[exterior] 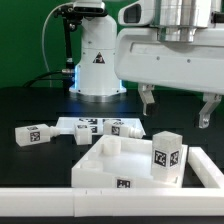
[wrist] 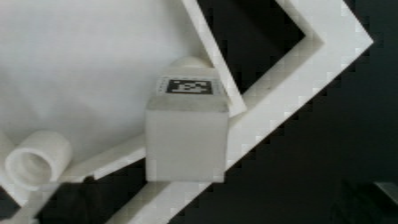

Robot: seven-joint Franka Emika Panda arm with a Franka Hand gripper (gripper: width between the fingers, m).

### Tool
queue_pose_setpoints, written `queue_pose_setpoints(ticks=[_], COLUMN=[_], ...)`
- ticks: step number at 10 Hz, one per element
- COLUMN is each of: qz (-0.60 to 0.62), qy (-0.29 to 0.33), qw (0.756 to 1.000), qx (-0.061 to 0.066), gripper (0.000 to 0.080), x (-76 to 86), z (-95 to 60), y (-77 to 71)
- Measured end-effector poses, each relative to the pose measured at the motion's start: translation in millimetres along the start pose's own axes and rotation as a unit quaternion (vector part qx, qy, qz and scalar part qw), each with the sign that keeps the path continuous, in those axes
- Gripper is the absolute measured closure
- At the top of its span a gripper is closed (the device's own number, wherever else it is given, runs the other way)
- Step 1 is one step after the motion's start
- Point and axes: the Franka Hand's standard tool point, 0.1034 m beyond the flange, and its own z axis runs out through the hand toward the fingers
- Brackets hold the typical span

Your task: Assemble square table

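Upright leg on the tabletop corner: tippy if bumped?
Probably rigid: the leg looks like blocky moulded plastic. Unlikely to roll, given its flat faces. It may tip if nudged; whether it is seated in the tabletop cannot be told.

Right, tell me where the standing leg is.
The standing leg is upright at the corner of the tabletop on the exterior view's right, just below the open hand.

Hand (exterior: 178, 116) aloft, fingers pointing down, jaws spread wide
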Motion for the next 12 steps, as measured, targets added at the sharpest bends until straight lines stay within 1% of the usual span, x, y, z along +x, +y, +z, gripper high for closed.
queue_pose_setpoints(ticks=[2, 3, 4, 5, 6, 10, 11, 12], qz=[0.0, -0.019, -0.033, -0.037, -0.071, -0.063, -0.025, 0.027], qy=[0.0, -0.001, -0.004, -0.009, -0.013, -0.015, -0.02, -0.025], qw=[1.0, 1.0, 0.999, 0.999, 0.997, 0.998, 0.999, 0.999], qx=[0.0, 0.0, 0.001, 0.001, -0.001, -0.001, 0.001, 0.004], gripper=[0.0151, 0.0151, 0.0151, 0.0151, 0.0151, 0.0151, 0.0151, 0.0151], x=[0.0, -0.5, -3.1, -8.1, -14.8, -16.7, -19.1, -26.6], z=[0.3, -0.7, -4.2, -6.2, -8.3, -7.2, -6.0, -4.5], y=[0.2, 1.5, 6.4, 14.3, 23.1, 25.8, 37.1, 52.7])
